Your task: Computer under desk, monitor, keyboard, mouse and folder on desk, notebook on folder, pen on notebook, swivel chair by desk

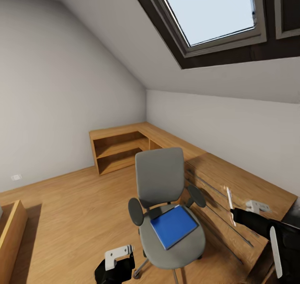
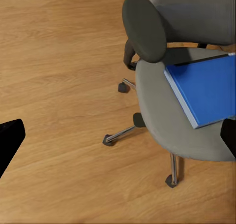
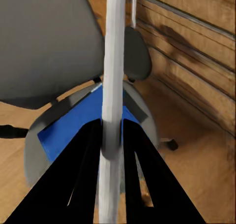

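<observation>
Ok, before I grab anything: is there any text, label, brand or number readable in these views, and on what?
None readable.
The folder on the swivel chair has a plain blue cover with no title or label.
The white stick held in the right gripper is unmarked.
The small wall plate near the floor is too small to tell.

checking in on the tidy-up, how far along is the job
Early stage. In hand: the right gripper has its fingers closed on a thin white stick, perhaps the pen. Left: the folder lies on the swivel chair seat, and the left gripper carries nothing visible.
</observation>
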You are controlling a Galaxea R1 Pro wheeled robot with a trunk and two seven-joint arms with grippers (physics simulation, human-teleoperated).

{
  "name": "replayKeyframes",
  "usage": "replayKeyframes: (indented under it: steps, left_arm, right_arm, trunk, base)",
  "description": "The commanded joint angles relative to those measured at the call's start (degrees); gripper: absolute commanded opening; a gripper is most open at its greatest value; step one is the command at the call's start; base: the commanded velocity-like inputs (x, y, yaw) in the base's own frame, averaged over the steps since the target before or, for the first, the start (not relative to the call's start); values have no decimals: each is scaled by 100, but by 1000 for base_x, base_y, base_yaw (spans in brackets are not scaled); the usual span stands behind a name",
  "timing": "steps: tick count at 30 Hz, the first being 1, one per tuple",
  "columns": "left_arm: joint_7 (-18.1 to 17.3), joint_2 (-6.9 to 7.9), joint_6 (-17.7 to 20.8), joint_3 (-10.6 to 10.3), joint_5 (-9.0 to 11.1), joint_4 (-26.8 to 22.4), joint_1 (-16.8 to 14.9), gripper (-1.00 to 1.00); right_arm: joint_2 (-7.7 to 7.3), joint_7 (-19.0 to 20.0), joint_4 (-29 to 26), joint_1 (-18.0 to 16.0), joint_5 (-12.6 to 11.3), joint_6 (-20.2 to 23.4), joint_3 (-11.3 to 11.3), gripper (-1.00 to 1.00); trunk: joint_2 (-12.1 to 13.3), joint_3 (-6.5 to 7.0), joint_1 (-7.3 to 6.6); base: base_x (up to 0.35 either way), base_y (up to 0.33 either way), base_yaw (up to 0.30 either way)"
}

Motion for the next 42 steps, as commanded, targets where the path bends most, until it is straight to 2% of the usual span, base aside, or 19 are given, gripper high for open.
replayKeyframes:
  steps: [1,2,6,7,8,11,17,19,36,39,42]
  left_arm:
    - [33,3,40,-5,13,-10,-4,100]
    - [36,1,50,-6,12,-2,-1,100]
    - [47,0,58,-1,5,17,-2,100]
    - [53,-2,58,1,4,23,-3,100]
    - [55,-6,58,-3,3,31,-4,100]
    - [55,-14,63,-6,3,38,0,100]
    - [56,-25,66,-7,3,48,0,100]
    - [56,-26,66,-7,8,51,-1,100]
    - [56,-44,75,-7,12,67,-3,100]
    - [56,-44,75,-7,12,67,-4,100]
    - [56,-44,75,-7,17,67,-2,100]
  right_arm:
    - [2,-50,-4,-7,47,22,-16,-100]
    - [6,-378,0,-7,43,22,-104,-100]
    - [26,-829,13,-15,-67,21,-500,-100]
    - [30,-1122,21,-15,-95,15,-567,-100]
    - [34,-1428,23,-16,-116,2,-586,-100]
    - [30,-1803,24,-16,-169,-20,-596,-100]
    - [28,-2335,34,-16,-191,-66,-599,-100]
    - [28,-2503,96,-16,-200,-232,-599,-100]
    - [32,-2549,294,-16,-221,-504,-554,-100]
    - [37,-2588,324,-18,-210,-608,-505,-100]
    - [34,-2804,409,-27,-194,-615,-338,-100]
  trunk:
    - [35,16,-21]
    - [76,38,-43]
    - [236,126,-131]
    - [276,148,-153]
    - [316,169,-175]
    - [437,234,-241]
    - [677,364,-373]
    - [757,408,-417]
    - [1439,765,-790]
    - [1560,819,-856]
    - [1680,873,-922]
  base:
    - [0,0,-239]
    - [0,0,-249]
    - [0,0,-255]
    - [0,0,-263]
    - [0,0,-267]
    - [0,0,-268]
    - [0,0,-271]
    - [0,0,-273]
    - [0,0,-240]
    - [0,0,-6]
    - [0,0,-2]
